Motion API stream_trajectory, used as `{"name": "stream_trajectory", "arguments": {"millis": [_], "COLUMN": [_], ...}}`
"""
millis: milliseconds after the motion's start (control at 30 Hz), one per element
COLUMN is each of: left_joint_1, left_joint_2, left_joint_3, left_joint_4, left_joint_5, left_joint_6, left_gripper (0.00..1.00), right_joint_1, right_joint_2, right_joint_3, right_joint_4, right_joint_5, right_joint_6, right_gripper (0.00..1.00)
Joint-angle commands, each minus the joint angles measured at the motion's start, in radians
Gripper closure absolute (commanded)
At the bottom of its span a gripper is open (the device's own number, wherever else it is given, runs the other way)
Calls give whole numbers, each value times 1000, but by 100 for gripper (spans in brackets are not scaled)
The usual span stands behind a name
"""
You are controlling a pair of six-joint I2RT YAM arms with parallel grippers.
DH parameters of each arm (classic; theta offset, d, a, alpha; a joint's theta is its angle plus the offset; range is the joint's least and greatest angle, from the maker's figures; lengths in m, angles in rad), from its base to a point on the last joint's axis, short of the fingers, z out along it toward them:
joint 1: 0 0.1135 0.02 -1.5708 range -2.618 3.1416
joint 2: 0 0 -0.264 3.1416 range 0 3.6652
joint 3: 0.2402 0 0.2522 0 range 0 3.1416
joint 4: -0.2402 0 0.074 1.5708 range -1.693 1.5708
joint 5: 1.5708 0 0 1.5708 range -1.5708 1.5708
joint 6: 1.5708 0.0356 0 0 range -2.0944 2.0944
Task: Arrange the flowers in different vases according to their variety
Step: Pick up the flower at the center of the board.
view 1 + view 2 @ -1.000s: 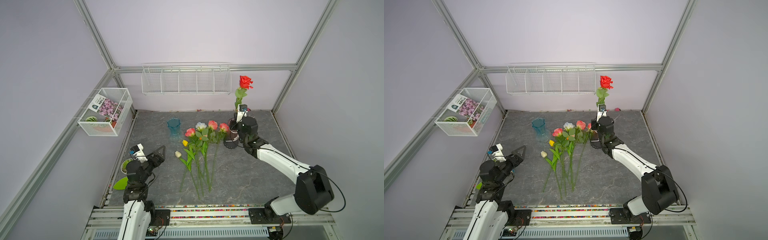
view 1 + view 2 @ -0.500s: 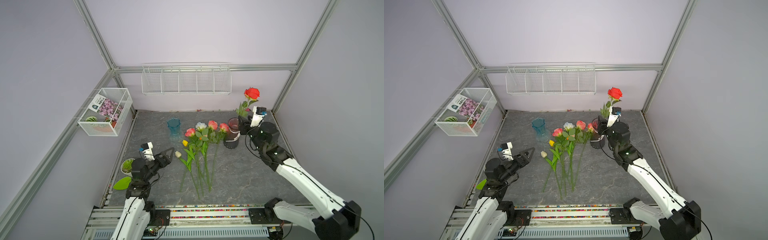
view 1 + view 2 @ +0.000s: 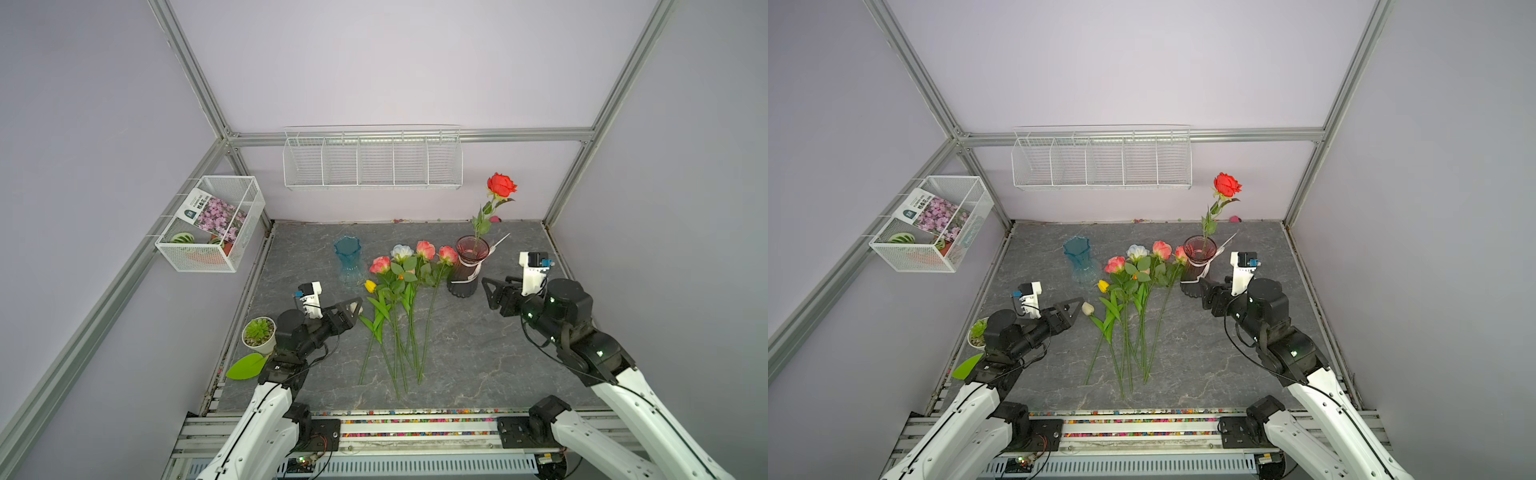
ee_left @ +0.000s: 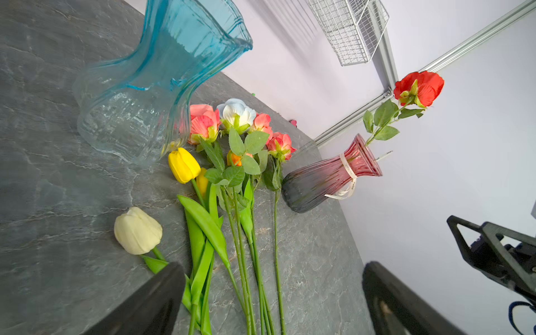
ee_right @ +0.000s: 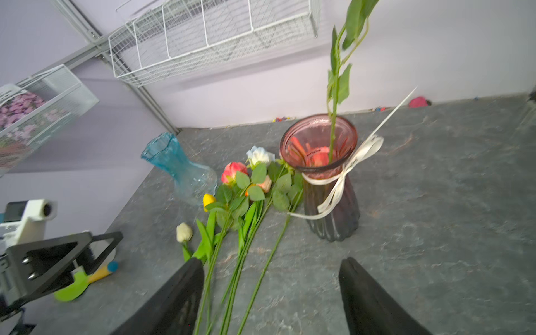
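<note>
A red rose [image 3: 501, 185] stands upright in the dark pink-maroon vase [image 3: 467, 266], stem inside the rim [image 5: 319, 139]. The teal-blue vase [image 3: 348, 259] stands empty at the back left. Between the vases, flowers lie flat on the table: coral-pink roses [image 3: 380, 264], a white-blue rose [image 3: 401, 252], a yellow tulip [image 3: 370, 285] and a cream tulip [image 3: 1087, 308]. My left gripper [image 3: 1075, 305] is open, its tips just left of the cream tulip [image 4: 137, 230]. My right gripper [image 3: 490, 289] hangs open and empty, to the right of the maroon vase.
A green succulent in a white pot [image 3: 259, 332] and a green leaf-shaped piece [image 3: 246, 368] sit at the table's left edge beside my left arm. A wire basket [image 3: 210, 224] hangs on the left wall, a wire shelf [image 3: 372, 158] on the back wall.
My right gripper let go of the red rose, which now stands in the maroon vase, opened, and drew back to the front right. My left gripper advanced toward the cream tulip.
</note>
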Motion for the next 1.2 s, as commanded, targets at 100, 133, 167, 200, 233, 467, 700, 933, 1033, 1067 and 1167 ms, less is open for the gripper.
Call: {"name": "stream_trajectory", "arguments": {"millis": [100,133,167,200,233,467,700,933,1033,1067,1167], "left_joint_1": [-43,-43,-43,-44,-44,-44,-43,-44,-44,-44,-44], "left_joint_2": [-17,-24,-30,-38,-45,-44,-65,-94,-97,-98,-100], "left_joint_3": [30,29,27,25,23,35,34,28,28,28,29], "left_joint_4": [-5,-12,-21,-35,-49,-95,-94,-91,-92,-92,-92], "left_joint_5": [-83,-95,-112,-135,-158,-210,-198,-188,-186,-185,-186], "left_joint_6": [64,69,71,72,73,76,69,68,67,69,68], "left_gripper": [1,1,1,1,1,1,1,1,0,0,1], "right_joint_1": [68,106,139,175,210,341,352,327,308,303,284], "right_joint_2": [32,52,77,109,141,388,743,1058,1141,1160,1229], "right_joint_3": [-84,-85,-83,-76,-66,9,206,432,489,503,546], "right_joint_4": [-28,-28,-31,-36,-39,-60,-152,-222,-221,-221,-224], "right_joint_5": [-141,-109,-85,-62,-35,136,241,320,310,308,308], "right_joint_6": [87,86,86,83,83,115,146,172,188,192,203], "right_gripper": [21,21,21,21,22,29,36,44,46,46,47]}}
